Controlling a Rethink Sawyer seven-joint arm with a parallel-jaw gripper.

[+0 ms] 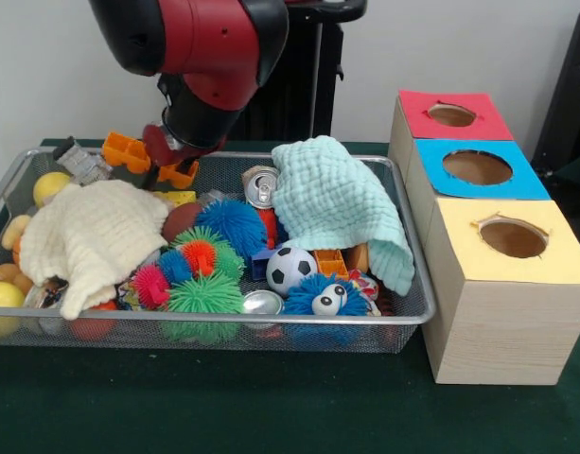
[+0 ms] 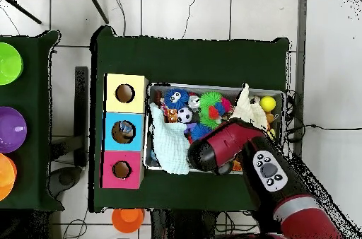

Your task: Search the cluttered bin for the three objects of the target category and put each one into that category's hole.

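Note:
A wire mesh bin [image 1: 394, 320] is full of toys. My gripper [image 1: 171, 159] hangs at the bin's back left, among orange toy blocks [image 1: 127, 150]; the arm's wrist hides how its jaws stand. A cream cloth [image 1: 91, 236] covers the left side and a mint cloth [image 1: 337, 203] drapes the right. Between them lie a soda can [image 1: 261, 186], a blue spiky ball [image 1: 235, 224], a green spiky ball [image 1: 206, 295], a soccer ball [image 1: 290, 270] and a blue fuzzy toy with an eye [image 1: 318, 298]. In the overhead view the arm [image 2: 226, 148] covers the gripper.
Three wooden boxes with holes stand beside the bin: red top [image 1: 450, 114], blue top [image 1: 477, 167], yellow top [image 1: 513, 236]. Yellow balls [image 1: 48, 186] and a grey block [image 1: 81, 163] lie at the bin's left. Coloured bowls [image 2: 8, 63] sit on a separate table.

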